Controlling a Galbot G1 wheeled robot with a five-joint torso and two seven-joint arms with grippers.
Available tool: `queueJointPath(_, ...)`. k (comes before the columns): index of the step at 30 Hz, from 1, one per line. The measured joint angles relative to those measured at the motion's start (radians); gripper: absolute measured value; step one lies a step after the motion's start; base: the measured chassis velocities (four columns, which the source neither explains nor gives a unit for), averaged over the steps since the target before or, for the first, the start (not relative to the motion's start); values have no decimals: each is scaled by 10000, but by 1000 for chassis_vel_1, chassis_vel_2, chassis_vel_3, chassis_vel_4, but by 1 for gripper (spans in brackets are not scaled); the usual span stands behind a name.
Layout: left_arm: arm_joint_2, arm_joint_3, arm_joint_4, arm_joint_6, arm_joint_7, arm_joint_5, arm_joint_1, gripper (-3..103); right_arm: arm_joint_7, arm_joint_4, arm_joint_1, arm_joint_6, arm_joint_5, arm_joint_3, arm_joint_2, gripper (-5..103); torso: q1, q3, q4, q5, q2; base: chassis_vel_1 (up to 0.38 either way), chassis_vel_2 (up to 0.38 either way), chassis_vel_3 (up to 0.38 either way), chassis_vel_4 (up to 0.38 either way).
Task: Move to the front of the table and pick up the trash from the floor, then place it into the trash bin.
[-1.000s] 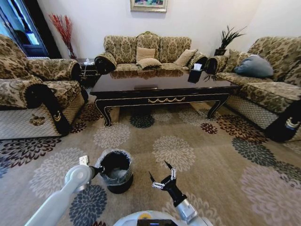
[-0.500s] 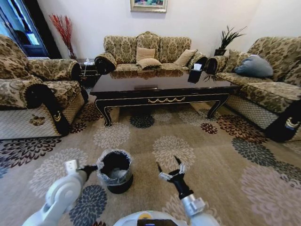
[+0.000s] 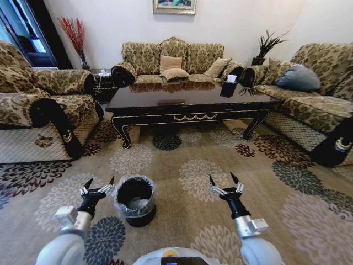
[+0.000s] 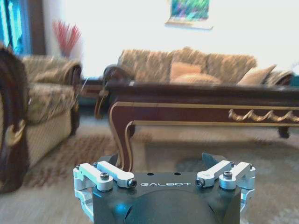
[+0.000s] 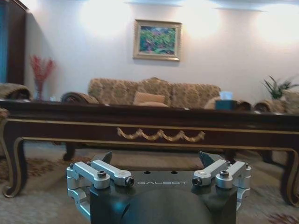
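Observation:
The long dark-brown table (image 3: 187, 104) stands ahead across the flowered carpet floor (image 3: 220, 152). Close in front of me sits the black trash bin (image 3: 135, 200) with a clear liner over its rim. My left gripper (image 3: 98, 185) hangs open just left of the bin, well above its rim and holding nothing. To the bin's right, my right gripper (image 3: 224, 182) is open and empty above the carpet. Both point toward the table. The left wrist view has the left gripper (image 4: 161, 161) facing a table (image 4: 201, 95) leg. The right gripper (image 5: 156, 156) faces the table (image 5: 159, 125) front. The trash is out of view.
Patterned sofas flank the table: one at left (image 3: 38, 105), one behind (image 3: 174, 61), one at right (image 3: 314, 99). A tissue box (image 3: 229, 85) stands on the table's far right. Open carpet lies between me and the table.
The left gripper has lifted up from the bin's rim and now points forward. The right gripper has swung right and forward. Both arms now sit symmetrically.

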Motion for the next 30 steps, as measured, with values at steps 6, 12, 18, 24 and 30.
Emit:
queueJointPath(6, -575, 13, -80, -1403, 704, 311, 830, 100, -434, -583, -92, 517, 685, 332, 16, 100, 1, -1, 2, -2, 0, 0, 0, 0, 0)
queueJointPath(12, -1139, 29, -27, -2468, 957, 1157, 1617, 100, -649, -816, -156, 820, 276, 263, 198, 100, 0, 0, 1, 0, 0, 0, 0, 0, 0)
queueJointPath(18, -1365, 205, 428, -3270, 1026, 1379, 2137, 100, -713, -738, -204, 901, -179, 222, 266, 100, 1, 0, -1, -3, 0, 0, 0, 0, 0)
queueJointPath(24, -1316, 194, 806, -3752, 1013, 1360, 2349, 100, -817, -807, -215, 994, -302, 293, 225, 100, 1, 0, 1, -3, 0, 0, 0, 0, 0)
queueJointPath(30, -1175, 94, 871, -3802, 973, 1309, 2358, 100, -957, -783, -324, 1027, -461, 296, 266, 100, 1, 0, 0, -3, 0, 0, 0, 0, 0)
